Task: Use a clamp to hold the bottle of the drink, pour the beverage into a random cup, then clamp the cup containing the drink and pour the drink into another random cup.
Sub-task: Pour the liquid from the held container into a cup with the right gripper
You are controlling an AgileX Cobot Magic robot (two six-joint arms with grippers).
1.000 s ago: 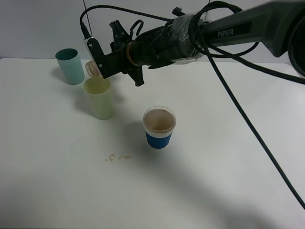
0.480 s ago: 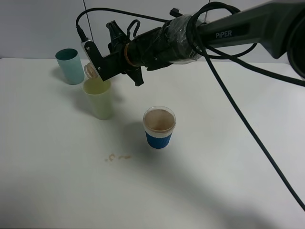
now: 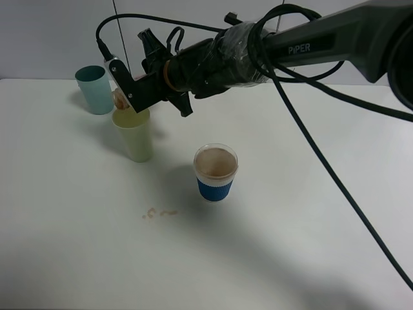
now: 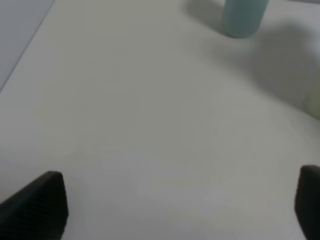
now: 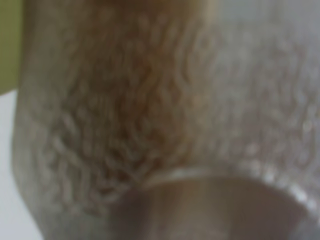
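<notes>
The right hand [image 3: 128,89] reaches across the desk [image 3: 290,226] to its far-left part and is clamped on the bottle [image 3: 120,98]. Most of the bottle is hidden behind the fingers in the high view. Its long axis lies close to level, from the base in the grip at 3 o'clock to the open neck at 9 o'clock, with the neck dipped a little. The neck hangs just above the rim of the pale yellow-green tumbler [image 3: 133,134], which stands upright at 6 o'clock from it. That lines the pour up over the far side of the tumbler's mouth.

The right wrist view is filled by the translucent bottle wall, tinted brown by the drink [image 5: 145,65]. I cannot tell whether any stream is falling. More tilt about the same axis looks like what the pour needs.

The left hand [image 4: 172,205] appears only in its own wrist view. Its dark fingertips stand wide apart over bare desk with nothing between them, so the right arm is clearly the nearer one.

There is one bottle and there are three cups. The teal tumbler [image 3: 95,89] stands at 10 o'clock from the yellow-green one. The blue-sleeved paper cup [image 3: 215,173] stands at 4 o'clock from it, its inside brown. A few small brownish smears lie on the desk at 6 o'clock from the tumbler.
</notes>
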